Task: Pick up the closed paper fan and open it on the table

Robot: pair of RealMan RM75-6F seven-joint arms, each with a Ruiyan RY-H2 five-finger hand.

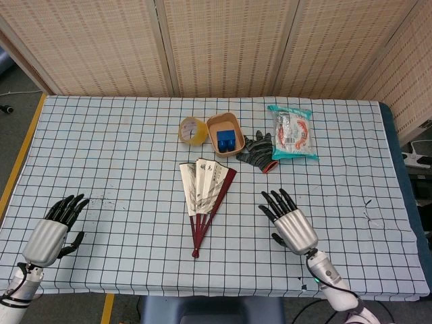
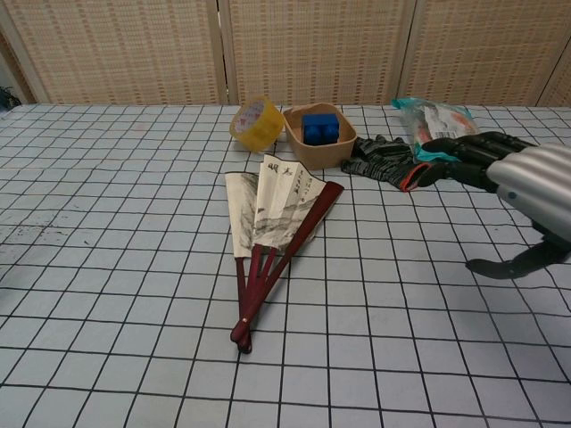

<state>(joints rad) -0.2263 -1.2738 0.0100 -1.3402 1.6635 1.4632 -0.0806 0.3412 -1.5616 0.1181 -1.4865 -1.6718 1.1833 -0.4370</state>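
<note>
The paper fan (image 1: 205,198) (image 2: 272,230) lies on the checked tablecloth, partly spread, with dark red ribs meeting at a pivot near the front. My right hand (image 1: 290,223) (image 2: 513,192) hovers open to the right of the fan, fingers spread and pointing away from me, holding nothing. My left hand (image 1: 52,231) is open near the front left corner of the table, far from the fan, and shows only in the head view.
Behind the fan stand a yellow tape roll (image 1: 192,130), a tan bowl (image 1: 223,133) with a blue block in it, a dark glove (image 1: 258,153) and a snack packet (image 1: 291,131). The table edge (image 1: 202,294) runs along the front.
</note>
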